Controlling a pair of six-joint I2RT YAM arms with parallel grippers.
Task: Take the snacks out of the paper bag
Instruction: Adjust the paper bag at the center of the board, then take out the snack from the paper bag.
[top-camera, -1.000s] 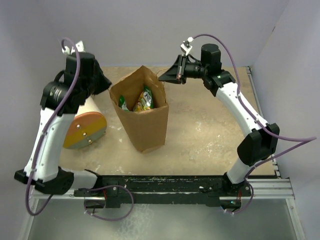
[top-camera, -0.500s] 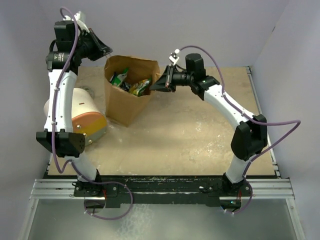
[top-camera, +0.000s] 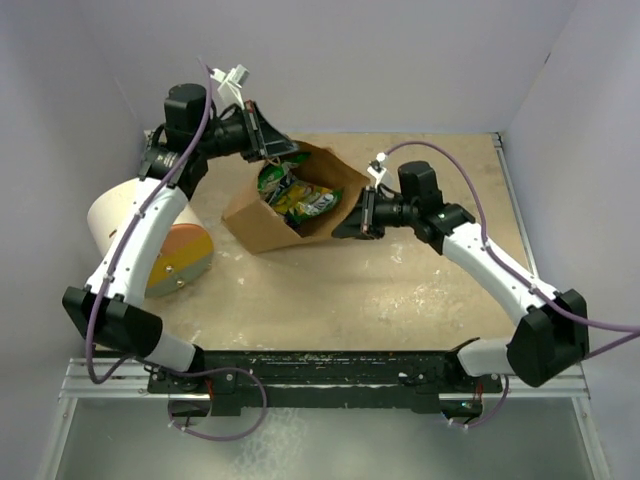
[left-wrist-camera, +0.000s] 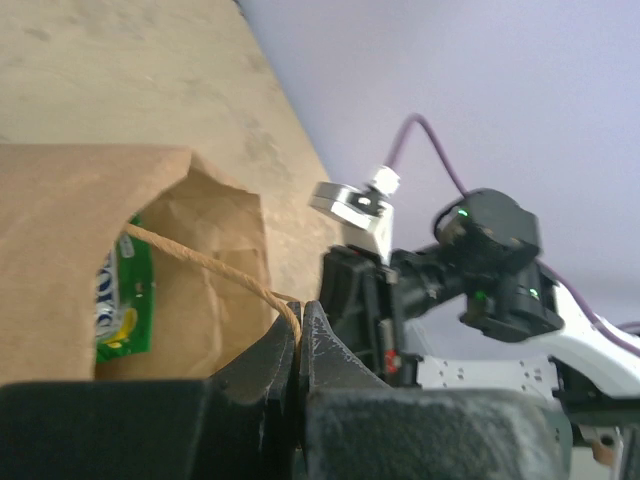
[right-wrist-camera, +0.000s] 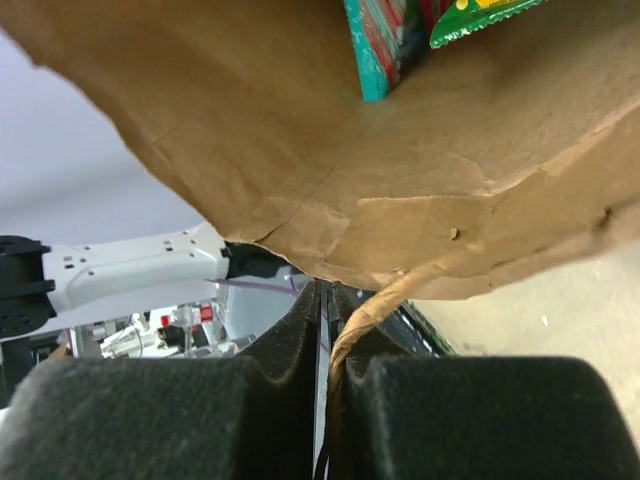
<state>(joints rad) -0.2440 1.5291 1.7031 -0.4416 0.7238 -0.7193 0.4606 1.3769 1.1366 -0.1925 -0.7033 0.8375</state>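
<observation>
Now tilted, the paper bag (top-camera: 262, 225) points its mouth up-right, left fingers (left-wrist-camera: 255, 370) and right fingers (right-wrist-camera: 290, 330) pinching its handles (left-wrist-camera: 190, 262).

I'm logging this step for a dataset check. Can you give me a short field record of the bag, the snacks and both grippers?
bag: brown paper, tipped over, mouth open
snacks: packets visible inside the bag, none out on the table
left gripper: shut on a handle
right gripper: shut on the other handle
cylinder: white, left of the bag, untouched
</observation>
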